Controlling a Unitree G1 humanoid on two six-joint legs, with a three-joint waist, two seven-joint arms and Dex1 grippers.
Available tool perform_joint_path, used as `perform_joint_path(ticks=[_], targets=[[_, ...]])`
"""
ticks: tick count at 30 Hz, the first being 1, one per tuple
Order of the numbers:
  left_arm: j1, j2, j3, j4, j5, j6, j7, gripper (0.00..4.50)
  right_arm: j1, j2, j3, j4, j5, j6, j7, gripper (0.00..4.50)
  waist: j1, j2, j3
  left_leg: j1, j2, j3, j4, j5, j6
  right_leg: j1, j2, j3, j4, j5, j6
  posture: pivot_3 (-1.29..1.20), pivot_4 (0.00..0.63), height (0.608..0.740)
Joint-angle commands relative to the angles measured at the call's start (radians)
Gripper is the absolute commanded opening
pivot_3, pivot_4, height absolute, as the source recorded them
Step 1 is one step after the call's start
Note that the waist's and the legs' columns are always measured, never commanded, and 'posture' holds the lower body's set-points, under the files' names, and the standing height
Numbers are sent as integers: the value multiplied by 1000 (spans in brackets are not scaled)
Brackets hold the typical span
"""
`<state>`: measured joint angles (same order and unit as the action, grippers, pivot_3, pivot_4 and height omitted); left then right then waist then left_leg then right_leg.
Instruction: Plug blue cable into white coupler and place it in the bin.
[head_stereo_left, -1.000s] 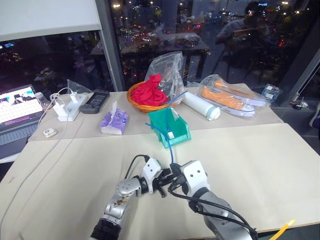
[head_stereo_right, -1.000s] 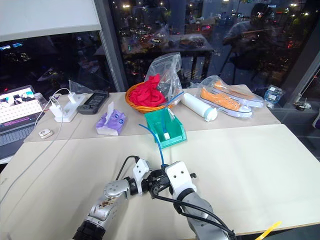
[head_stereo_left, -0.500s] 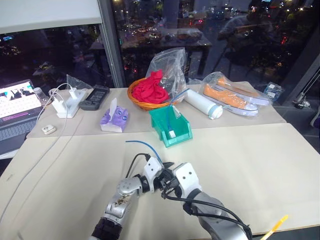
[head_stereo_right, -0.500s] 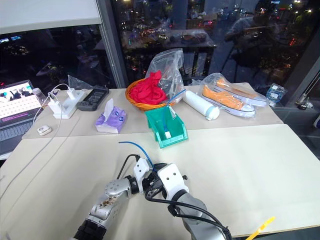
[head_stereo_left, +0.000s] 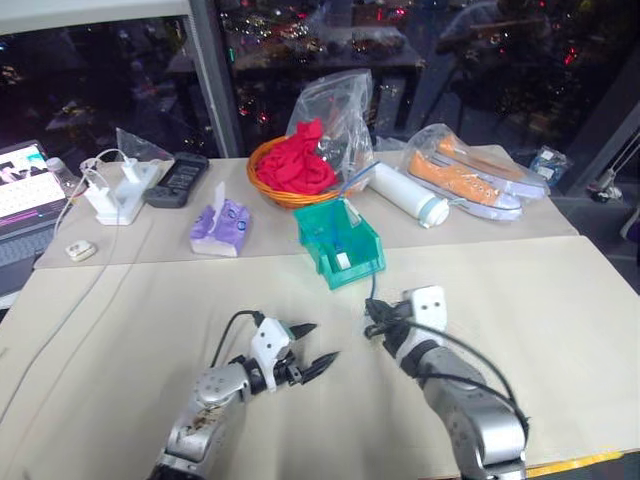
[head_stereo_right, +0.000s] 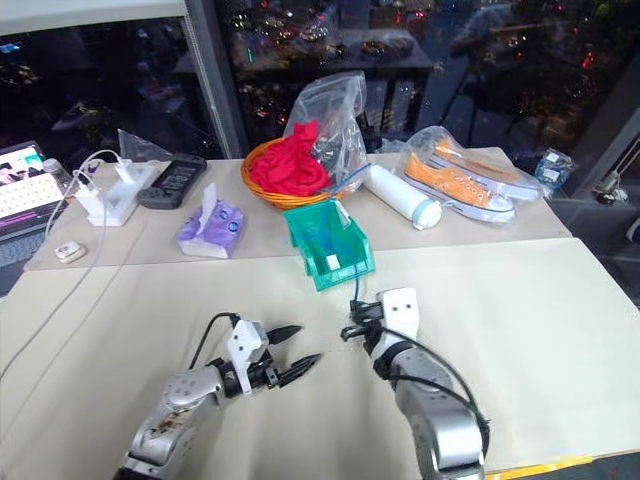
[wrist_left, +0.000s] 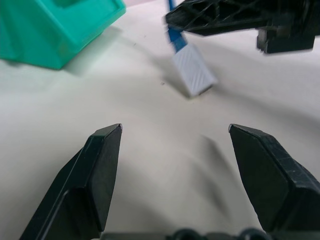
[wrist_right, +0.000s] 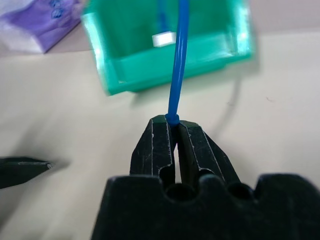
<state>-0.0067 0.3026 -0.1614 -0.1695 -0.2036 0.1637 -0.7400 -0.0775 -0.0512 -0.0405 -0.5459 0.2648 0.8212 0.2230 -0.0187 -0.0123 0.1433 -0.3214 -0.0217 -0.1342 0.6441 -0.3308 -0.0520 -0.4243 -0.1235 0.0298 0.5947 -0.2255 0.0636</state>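
My right gripper (head_stereo_left: 372, 326) is shut on the blue cable (wrist_right: 177, 60) a short way in front of the bin (head_stereo_left: 318, 250). From its fingers (wrist_right: 162, 145) the cable rises and runs into the teal bin (wrist_right: 165, 75), where a small white piece (wrist_right: 163, 38) lies. In the left wrist view the white coupler (wrist_left: 196, 76), a ribbed block, sits on the cable's end (wrist_left: 174, 35) just below the right gripper, close above the table. My left gripper (head_stereo_left: 322, 342) stands open and holds nothing, with the coupler off to its right.
Behind the bin are an orange basket of red cloth (head_stereo_left: 300, 170), a purple tissue pack (head_stereo_left: 218, 222), a white bottle (head_stereo_left: 405, 197) and bagged orange shoes (head_stereo_left: 480, 180). White adapters (head_stereo_left: 115, 195), a remote (head_stereo_left: 175, 178) and a laptop (head_stereo_left: 20, 200) sit far left.
The two grippers were together at the cable's end. Now my left gripper has opened and drawn off to the left. The right one has carried the cable right and towards the bin.
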Motion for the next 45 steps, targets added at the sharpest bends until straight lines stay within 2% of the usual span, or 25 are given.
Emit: perform_joint_path(ticks=[1, 7, 11, 14, 19, 22, 27, 34, 36, 37, 45], targets=[[26, 19, 21, -76, -34, 62, 23, 3672, -22, 8, -111, -39, 143, 128, 11, 0, -2, 3, 4, 0, 1, 0, 0, 0, 0, -1, 0, 0, 0, 0, 0, 0, 150, 732], [35, 9, 12, -115, -58, 100, 50, 3672, -69, 54, -202, -101, 378, 215, 21, 0, 0, 5, 12, -3, 0, 2, 0, -1, 2, -2, 0, 0, -2, 0, 0, 0, 150, 732], [29, -4, 11, -106, -53, 90, 74, 3672, -167, 97, -314, -90, 586, 216, -27, 0, 0, 6, 14, -5, 0, 2, 1, -1, 2, -4, 0, 0, -1, 0, 0, 0, 150, 732], [23, -12, 9, -108, -53, 88, 84, 3672, -245, 74, -357, -50, 656, 205, -76, 0, 1, 6, 14, -6, 0, 2, 2, -1, 2, -4, 0, 0, -1, 0, 0, 0, 150, 732], [21, -18, 3, -111, -46, 81, 99, 3672, -368, -11, -314, 55, 588, 170, -124, 0, -2, 6, 14, -6, 0, 3, 3, -1, 2, -5, 0, 0, 0, 0, 0, 0, 150, 732], [25, -18, 2, -119, -46, 79, 106, 3672, -453, -46, -273, 185, 516, 117, -124, 0, -7, 6, 14, -7, 0, 3, 4, -1, 2, -5, 0, 0, 1, 0, 0, 0, 150, 732], [28, -22, -4, -129, -43, 77, 116, 3672, -569, -109, -172, 410, 399, 46, -52, 0, -21, 6, 14, -8, 0, 4, 8, -1, 2, -6, 0, 0, 2, 1, 0, 0, 150, 732], [32, -23, -6, -129, -39, 65, 122, 3672, -672, -111, -69, 631, 263, -45, -13, 0, -27, 6, 14, -16, -3, 4, 18, -1, 2, -13, -3, 0, 16, 1, 1, 0, 150, 732], [31, -24, -4, -131, -37, 63, 127, 3695, -684, -112, -72, 641, 247, -84, -4, 873, -26, 6, 14, -16, -3, 5, 19, -1, 2, -13, -3, 1, 16, 2, 1, 0, 150, 732], [30, -24, -2, -132, -37, 62, 130, 3695, -685, -112, -75, 637, 244, -95, 2, 1018, -25, 6, 14, -16, -3, 5, 19, -1, 2, -13, -3, 1, 16, 2, 1, 0, 150, 732], [32, -16, 3, -130, -40, 54, 134, 3695, -682, -119, -127, 543, 310, -68, 27, 3841, -27, 6, 14, -16, -3, 5, 21, -1, 2, -14, -3, 2, 18, 2, 1, 0, 150, 732]])
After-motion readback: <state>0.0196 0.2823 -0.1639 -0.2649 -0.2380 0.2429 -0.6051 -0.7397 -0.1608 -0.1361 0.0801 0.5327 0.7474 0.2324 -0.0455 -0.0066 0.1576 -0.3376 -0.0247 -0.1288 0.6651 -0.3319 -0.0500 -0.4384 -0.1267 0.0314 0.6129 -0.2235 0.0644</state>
